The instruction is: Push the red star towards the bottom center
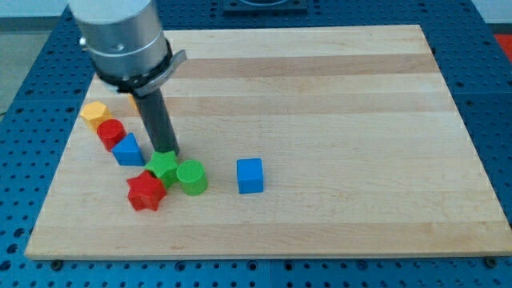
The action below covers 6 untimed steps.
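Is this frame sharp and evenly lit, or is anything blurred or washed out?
Camera view: even, soft lighting; blocks cast faint shadows; no strong glare on the board. The red star and blue cube look reasonably sharp. The arm's grey housing at the view's top left is slightly soft; my tip is just above the green star.

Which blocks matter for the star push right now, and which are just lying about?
In the job:
- red star, near the board's bottom left
- my tip, at the top edge of the green star, above and right of the red star

Lying about:
- green star, touching the red star
- green cylinder
- blue cube
- blue block
- red cylinder
- orange block
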### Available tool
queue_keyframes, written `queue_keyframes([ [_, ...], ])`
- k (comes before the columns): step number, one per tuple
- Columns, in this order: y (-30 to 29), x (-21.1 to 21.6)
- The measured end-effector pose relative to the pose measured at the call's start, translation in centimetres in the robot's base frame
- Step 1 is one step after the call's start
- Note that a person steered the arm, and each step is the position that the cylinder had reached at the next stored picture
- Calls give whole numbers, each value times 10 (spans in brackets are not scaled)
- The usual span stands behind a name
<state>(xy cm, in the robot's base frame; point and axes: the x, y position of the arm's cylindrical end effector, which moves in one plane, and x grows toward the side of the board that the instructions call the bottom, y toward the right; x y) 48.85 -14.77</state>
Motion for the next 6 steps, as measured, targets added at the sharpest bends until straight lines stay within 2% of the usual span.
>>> queue_keyframes([
  [1, -3, 7],
  [2, -54, 7],
  [3, -52, 47],
  [4, 33, 81],
  [5, 54, 81],
  [6, 1, 57],
])
